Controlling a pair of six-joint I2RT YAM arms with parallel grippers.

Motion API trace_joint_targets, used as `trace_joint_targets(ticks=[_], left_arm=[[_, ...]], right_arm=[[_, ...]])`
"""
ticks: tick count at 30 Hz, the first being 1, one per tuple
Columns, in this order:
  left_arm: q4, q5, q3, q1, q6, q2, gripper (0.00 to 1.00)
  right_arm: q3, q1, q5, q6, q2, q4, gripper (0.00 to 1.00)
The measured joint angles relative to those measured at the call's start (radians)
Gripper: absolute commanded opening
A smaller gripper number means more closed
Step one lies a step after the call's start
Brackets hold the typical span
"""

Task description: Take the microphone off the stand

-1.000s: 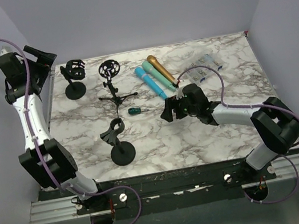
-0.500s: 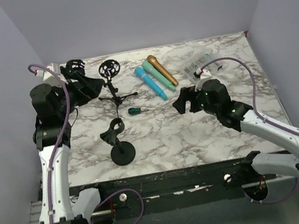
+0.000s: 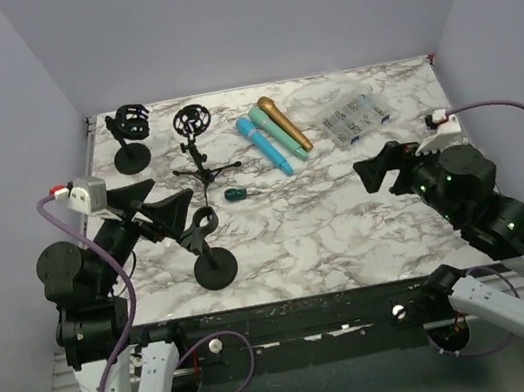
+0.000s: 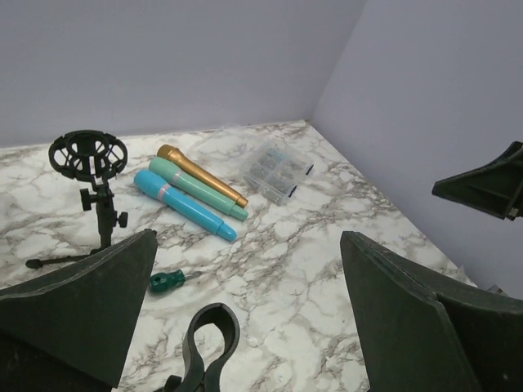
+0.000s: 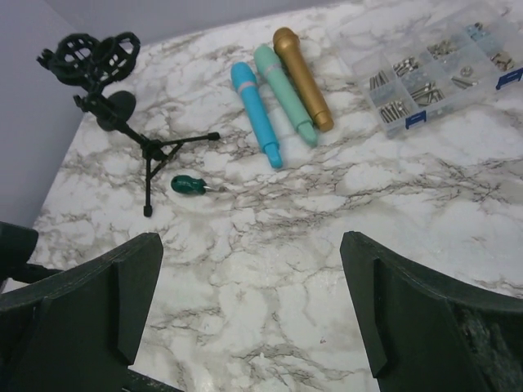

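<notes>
The left gripper has moved toward the bottom of the top view and the right gripper farther right compared with a moment ago. The left gripper [image 3: 154, 207] now sits low on the left and the right gripper [image 3: 390, 170] out on the right. Both are spread wide with nothing between the fingers.

As for the microphone, I can't find one in any stand. The blue microphone [image 3: 264, 145], teal microphone [image 3: 276, 132] and gold microphone [image 3: 284, 123] lie flat side by side in the upper middle, packed close or touching. The clip stand [image 3: 209, 251] at lower left has an empty clip, so I'd guess the job is basically done.

If one needs grabbing again, I'd expect a hard, smooth, fairly light tube that rolls easily and has a grille head that could dent. I'd pinch across the handle mid-body, not the head. With the three packed like that, the outer ones look easier to reach than the teal one.

Nearby are a tripod stand [image 3: 196, 147] just left of the mics, a small green screwdriver [image 3: 235, 195] below them, and a clear parts box [image 3: 357, 120] to their right. The table [image 3: 350, 231] has open marble across the lower right, with walls close behind and at both sides, so lifting up and toward the bottom looks safest.
</notes>
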Motion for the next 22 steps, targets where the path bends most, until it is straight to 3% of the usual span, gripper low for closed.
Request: trace_joint_targets(ticks=[10,22], left_arm=[[-0.027,0.001,0.022,-0.001,0.038,-0.193,0.99],[-0.075,-0.046,0.08,-0.001,0.076,-0.216,0.98]], right_arm=[[0.197,0.0,0.06,-0.008,-0.082,-0.195,1.0],[0.219,0.0,0.097,-0.028,-0.198,-0.22,1.0]])
